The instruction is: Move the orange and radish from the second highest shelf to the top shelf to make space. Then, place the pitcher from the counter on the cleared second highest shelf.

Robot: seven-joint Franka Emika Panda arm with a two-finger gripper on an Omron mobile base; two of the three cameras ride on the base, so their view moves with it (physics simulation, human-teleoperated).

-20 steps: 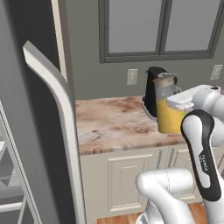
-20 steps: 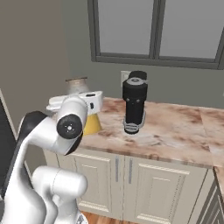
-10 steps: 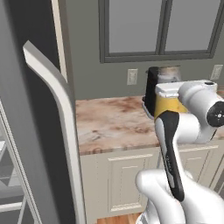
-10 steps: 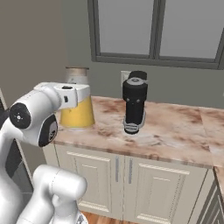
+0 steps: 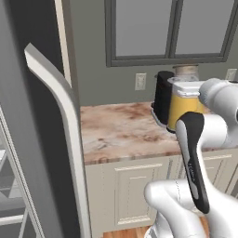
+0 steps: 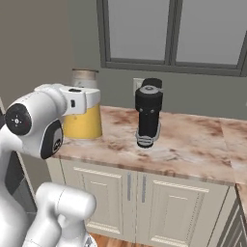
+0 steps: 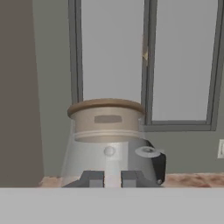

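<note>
I see my gripper (image 7: 112, 178) closed at the pitcher (image 6: 86, 120), which stands upright on the counter (image 5: 125, 132) beside the coffee machine (image 6: 147, 116); whether it grips, I can't tell.

A rendered home kitchen: a beige-pink mottled stone counter (image 6: 193, 144) runs across the middle of both base views, over cream panelled cabinets (image 6: 159, 202) with slim handles; a black coffee machine (image 6: 147, 116) stands on it just right of centre in the right base view, with an amber-yellow pitcher (image 6: 84, 123) at the left. Above, a grey-framed window (image 6: 173, 34) fills the upper part of the grey wall, and a white wall socket (image 5: 140, 81) sits below it; a strip of wooden floor (image 5: 125, 231) shows at the bottom edge
</note>
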